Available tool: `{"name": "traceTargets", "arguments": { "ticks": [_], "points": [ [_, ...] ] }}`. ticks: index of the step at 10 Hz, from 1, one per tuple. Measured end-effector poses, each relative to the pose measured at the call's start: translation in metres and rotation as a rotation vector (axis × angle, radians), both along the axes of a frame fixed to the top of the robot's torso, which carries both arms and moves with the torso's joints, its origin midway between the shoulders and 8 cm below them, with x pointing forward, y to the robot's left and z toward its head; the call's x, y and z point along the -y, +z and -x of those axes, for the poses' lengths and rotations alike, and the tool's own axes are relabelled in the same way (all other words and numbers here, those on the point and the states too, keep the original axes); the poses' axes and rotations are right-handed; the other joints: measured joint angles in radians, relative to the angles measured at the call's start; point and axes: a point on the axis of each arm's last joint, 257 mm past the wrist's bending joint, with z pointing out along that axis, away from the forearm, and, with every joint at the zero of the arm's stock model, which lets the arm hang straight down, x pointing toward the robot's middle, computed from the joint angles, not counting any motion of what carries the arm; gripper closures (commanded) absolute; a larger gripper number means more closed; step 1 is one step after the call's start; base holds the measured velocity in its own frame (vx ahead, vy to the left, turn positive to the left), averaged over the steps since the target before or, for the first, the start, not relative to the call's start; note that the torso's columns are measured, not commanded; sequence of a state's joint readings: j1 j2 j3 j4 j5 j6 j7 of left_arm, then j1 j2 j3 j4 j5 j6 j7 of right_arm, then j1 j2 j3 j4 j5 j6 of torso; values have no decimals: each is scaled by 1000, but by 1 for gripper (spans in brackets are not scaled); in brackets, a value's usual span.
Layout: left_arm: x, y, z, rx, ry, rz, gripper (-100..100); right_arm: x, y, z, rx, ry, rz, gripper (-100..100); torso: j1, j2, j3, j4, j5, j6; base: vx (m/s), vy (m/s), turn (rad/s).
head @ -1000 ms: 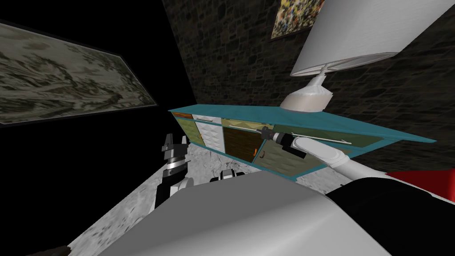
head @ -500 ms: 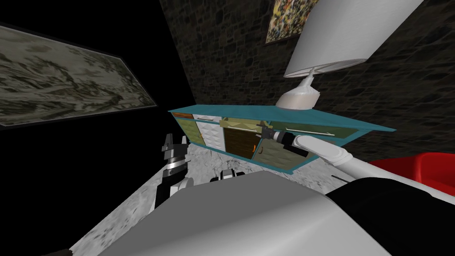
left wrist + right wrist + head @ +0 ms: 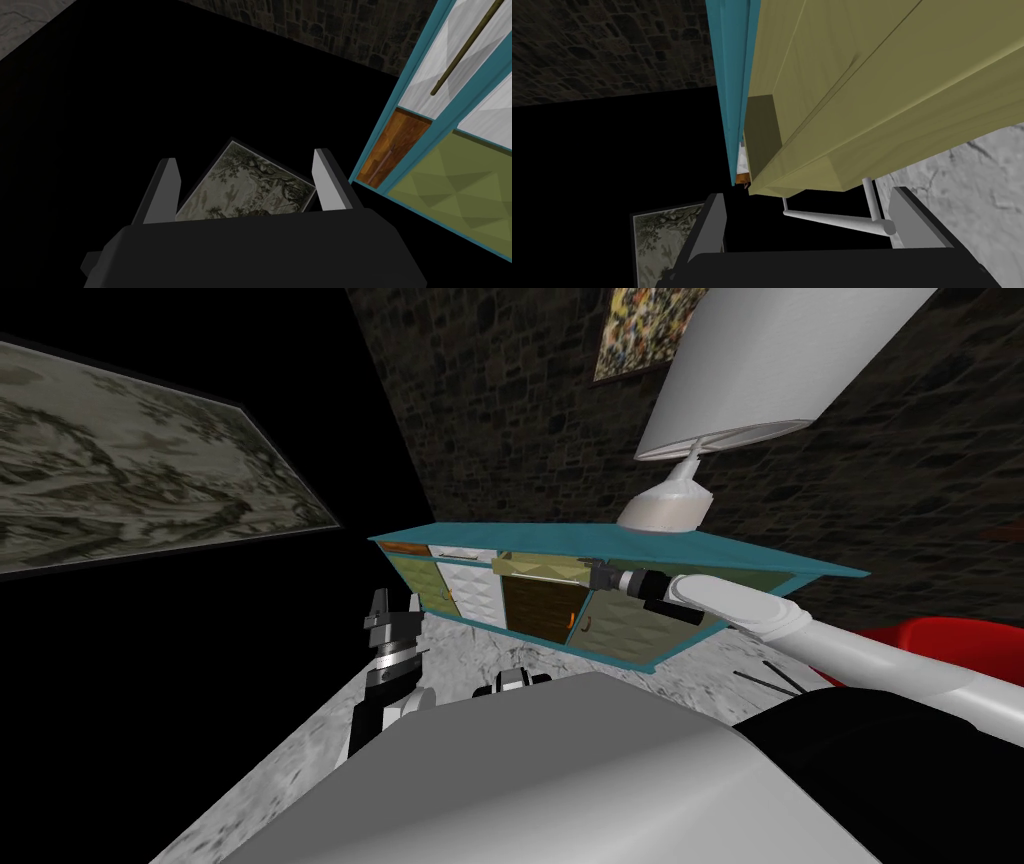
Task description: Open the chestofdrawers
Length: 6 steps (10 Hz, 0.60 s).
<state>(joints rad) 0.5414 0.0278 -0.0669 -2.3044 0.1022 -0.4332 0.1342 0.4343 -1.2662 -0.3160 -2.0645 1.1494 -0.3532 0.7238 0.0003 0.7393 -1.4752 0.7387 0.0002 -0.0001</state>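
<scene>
Observed: the chestofdrawers (image 3: 540, 533) has a smooth, matt teal painted frame, with a dark brown grained wood door (image 3: 535, 606) and a white faceted panel (image 3: 470, 588) at its 9 o'clock. The olive drawer (image 3: 862, 100) is matt and faintly streaked like painted wood, and its handle (image 3: 832, 220) is a smooth pale grey rod that looks like metal. The wall (image 3: 500, 408) at 12 o'clock is rough dark stone, the floor (image 3: 300, 748) at 6 o'clock is mottled grey and matt, the lamp (image 3: 665, 508) is smooth white, and the seat (image 3: 950, 638) at 3 o'clock is plain red.
</scene>
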Motion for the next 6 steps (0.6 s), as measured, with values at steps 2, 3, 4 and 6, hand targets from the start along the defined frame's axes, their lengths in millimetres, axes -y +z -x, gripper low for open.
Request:
{"name": "traceTargets", "arguments": {
  "ticks": [2, 3, 4, 6],
  "points": [
    [0, 0, 0, 0, 0, 0, 0, 0, -1, 0, -5, -1, -2, 0, 0, 0, 0, 0, 0, 0, 0, 0, 0],
    [0, 0, 0, 0, 0, 0, 0, 0, -1, 0, -5, -1, -2, 0, 0, -1, 0, 0, 0, 0, 0, 0, 0],
    [0, 0, 0, 0, 0, 0, 0, 0, -1, 0, -6, -1, -1, 0, 0, -1, -1, 0, 0, 0, 0, 0, 0],
    [0, 0, 0, 0, 0, 0, 0, 1, -2, 0, -6, -1, -1, 0, 0, -1, -1, 0, 0, 0, 0, 0, 0]
  ]
}}
